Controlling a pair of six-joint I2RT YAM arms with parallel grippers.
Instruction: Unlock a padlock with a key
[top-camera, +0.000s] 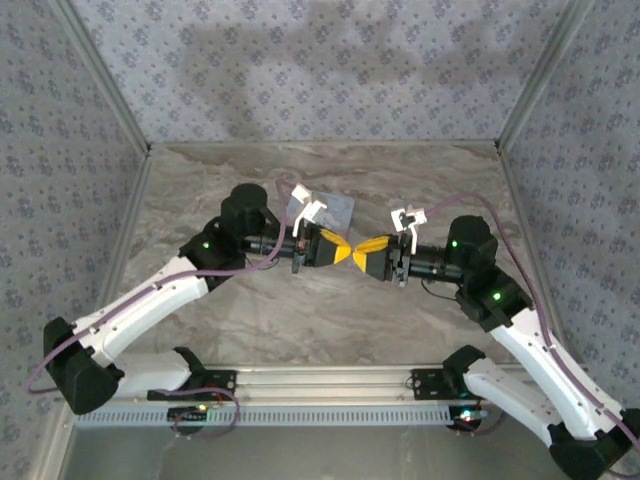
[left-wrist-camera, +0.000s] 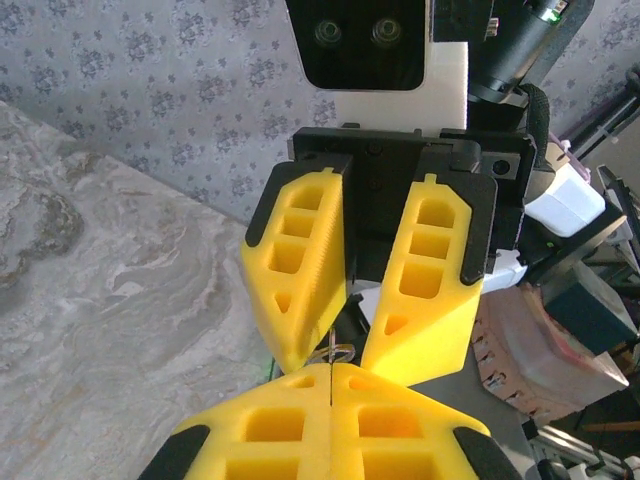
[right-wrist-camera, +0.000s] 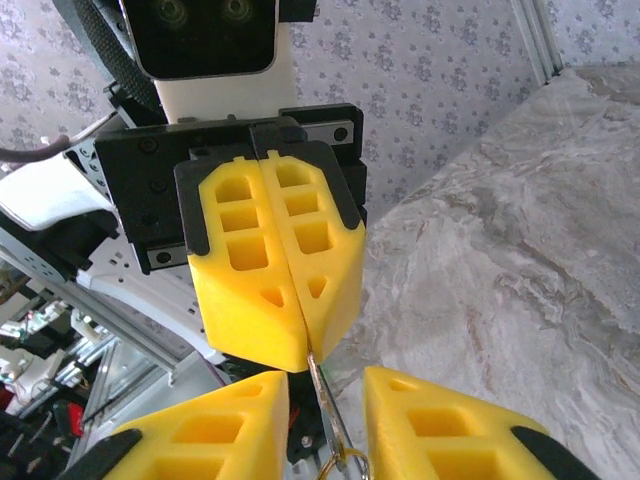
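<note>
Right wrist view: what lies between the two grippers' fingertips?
A thin metal shaft, apparently the key, juts from the shut left gripper and runs between the right gripper's parted fingers, ending in a small ring. The right wrist view shows it.

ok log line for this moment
left gripper: shut on key | right gripper: open, astride key's free end | both grippers tip to tip above table
</note>
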